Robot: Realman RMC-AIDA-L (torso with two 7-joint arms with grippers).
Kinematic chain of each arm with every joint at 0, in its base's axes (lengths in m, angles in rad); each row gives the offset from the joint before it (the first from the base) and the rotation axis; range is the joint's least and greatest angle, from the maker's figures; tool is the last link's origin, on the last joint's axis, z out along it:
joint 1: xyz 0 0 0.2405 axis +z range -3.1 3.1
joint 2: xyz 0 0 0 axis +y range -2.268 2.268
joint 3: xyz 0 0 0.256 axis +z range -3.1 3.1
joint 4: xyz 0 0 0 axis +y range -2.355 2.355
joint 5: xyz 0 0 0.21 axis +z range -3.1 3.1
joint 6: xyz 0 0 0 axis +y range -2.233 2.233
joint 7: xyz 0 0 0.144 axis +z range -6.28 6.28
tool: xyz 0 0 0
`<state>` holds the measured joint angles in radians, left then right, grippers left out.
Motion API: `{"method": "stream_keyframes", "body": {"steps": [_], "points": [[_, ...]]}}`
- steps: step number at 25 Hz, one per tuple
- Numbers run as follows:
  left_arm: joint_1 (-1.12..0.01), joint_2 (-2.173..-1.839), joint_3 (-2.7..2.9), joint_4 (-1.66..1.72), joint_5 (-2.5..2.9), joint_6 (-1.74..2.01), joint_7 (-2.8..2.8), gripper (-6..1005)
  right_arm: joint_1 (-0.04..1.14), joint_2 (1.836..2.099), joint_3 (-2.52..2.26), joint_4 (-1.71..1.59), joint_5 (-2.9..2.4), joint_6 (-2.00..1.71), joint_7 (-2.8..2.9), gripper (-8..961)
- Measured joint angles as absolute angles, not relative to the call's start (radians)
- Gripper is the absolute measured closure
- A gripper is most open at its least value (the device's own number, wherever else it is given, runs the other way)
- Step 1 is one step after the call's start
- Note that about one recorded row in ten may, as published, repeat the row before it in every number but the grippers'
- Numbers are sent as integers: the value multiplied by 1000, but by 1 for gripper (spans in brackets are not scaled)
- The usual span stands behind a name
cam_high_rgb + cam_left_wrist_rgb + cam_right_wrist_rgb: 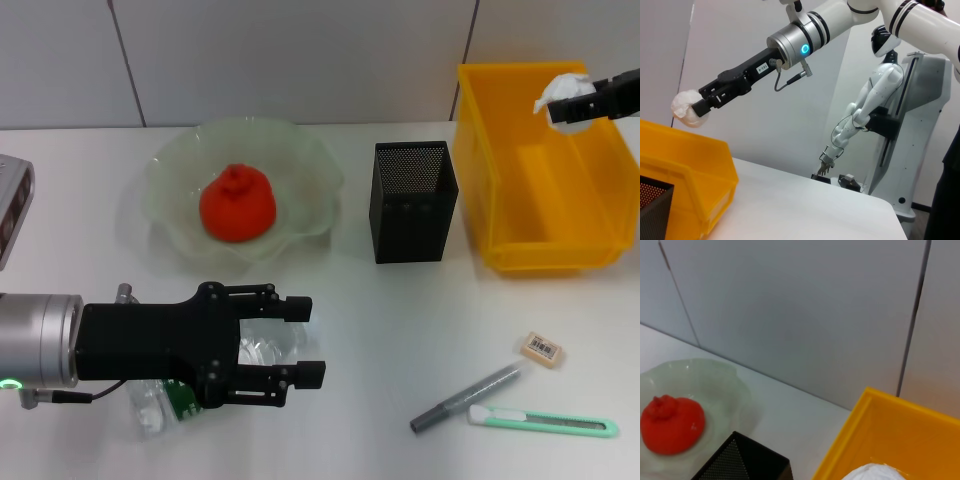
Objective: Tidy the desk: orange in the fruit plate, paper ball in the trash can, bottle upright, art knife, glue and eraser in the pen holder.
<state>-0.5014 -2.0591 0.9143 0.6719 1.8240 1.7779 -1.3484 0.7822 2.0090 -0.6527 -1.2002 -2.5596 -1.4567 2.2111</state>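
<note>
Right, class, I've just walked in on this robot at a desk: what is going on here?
The right gripper holds a white paper ball over the yellow bin, not yet dropped. The left gripper is open above a clear bottle lying on the desk. The orange-red fruit already sits in the fruit plate. Eraser, grey glue stick and art knife lie outside the black mesh pen holder.

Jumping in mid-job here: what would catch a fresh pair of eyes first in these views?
The right gripper holds the white paper ball above the yellow bin at the table's far right. Nearer the robot, the left gripper is open over the lying clear bottle. The red-orange fruit already sits in the pale green plate, left of the black mesh holder.
</note>
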Motion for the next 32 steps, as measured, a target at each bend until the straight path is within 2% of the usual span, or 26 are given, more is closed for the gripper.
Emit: {"method": "stream_keyframes", "body": {"steps": [4, 12, 16, 17, 19, 20, 21, 22, 23, 25, 26, 27, 30, 32], "points": [[-502, -2058, 914, 672, 1824, 1778, -1348, 258, 780, 2013, -654, -1203, -2560, -1443, 2211, 369], [-502, -2054, 914, 672, 1824, 1778, -1348, 259, 761, 2018, -648, -1199, -2533, -1389, 2198, 112], [-504, -2054, 914, 672, 1824, 1778, -1348, 259, 702, 2027, -629, -1197, -2369, -1338, 2120, 113], [-504, -2054, 914, 672, 1824, 1778, -1348, 259, 637, 2026, -628, -1160, -2150, -1343, 1995, 113], [-505, -2054, 914, 672, 1824, 1778, -1348, 259, 605, 2020, -631, -1127, -2027, -1358, 1924, 113], [-508, -2053, 914, 672, 1824, 1778, -1348, 259, 558, 2004, -637, -1032, -1811, -1430, 1782, 113], [-509, -2053, 914, 672, 1824, 1777, -1345, 259, 558, 2004, -637, -1032, -1811, -1430, 1782, 113], [-509, -2053, 914, 672, 1824, 1777, -1345, 259, 529, 1983, -634, -912, -1667, -1529, 1654, 113], [-509, -2053, 914, 672, 1824, 1777, -1345, 259, 529, 1983, -634, -912, -1667, -1529, 1654, 113], [-512, -2052, 915, 672, 1827, 1776, -1343, 259, 506, 1948, -632, -738, -1598, -1678, 1513, 114], [-512, -2052, 915, 672, 1827, 1776, -1343, 259, 506, 1948, -632, -738, -1598, -1678, 1513, 114], [-512, -2052, 915, 672, 1828, 1776, -1344, 259, 495, 1931, -639, -662, -1628, -1759, 1428, 114], [-513, -2052, 920, 672, 1831, 1774, -1347, 260, 478, 1928, -640, -631, -1708, -1810, 1367, 114], [-514, -2052, 921, 672, 1831, 1773, -1347, 260, 459, 1936, -640, -635, -1833, -1825, 1336, 115]]}}
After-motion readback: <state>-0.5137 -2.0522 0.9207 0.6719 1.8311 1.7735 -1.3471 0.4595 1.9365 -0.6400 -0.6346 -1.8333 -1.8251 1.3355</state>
